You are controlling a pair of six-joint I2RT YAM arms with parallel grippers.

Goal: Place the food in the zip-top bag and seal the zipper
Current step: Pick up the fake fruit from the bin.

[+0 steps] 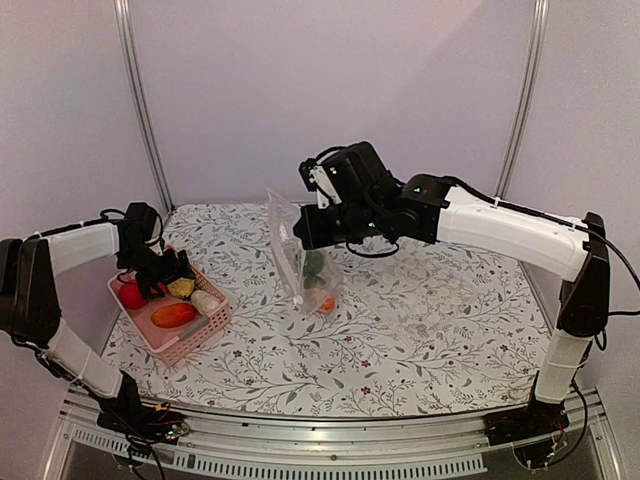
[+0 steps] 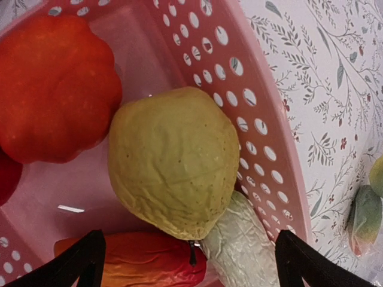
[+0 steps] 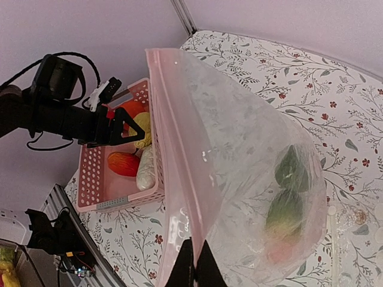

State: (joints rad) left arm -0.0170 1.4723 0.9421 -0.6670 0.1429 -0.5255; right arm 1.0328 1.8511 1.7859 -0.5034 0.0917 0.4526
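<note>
zip-top bag [image 3: 239,149], clear crinkly plastic, stands mid-table, rim pinched upright by the tight-closed right gripper [image 3: 194,263] — the left gripper [image 2: 190,263], spread wide and empty, hovers ready over a yellow toy fruit [image 2: 173,161] in the pink plastic basket [image 2: 251,89].

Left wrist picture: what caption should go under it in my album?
Open left claw poised over a yellow toy fruit in the pink basket, beside a red toy.

A basket [image 1: 196,336] sat near the table's [image 1: 430,330] left edge, with several toy fruits [image 1: 175,314] in it. To its right, near the table's middle, a bag [image 1: 288,240] stood upright with a few toy vegetables [image 1: 315,268] in its bottom.
</note>
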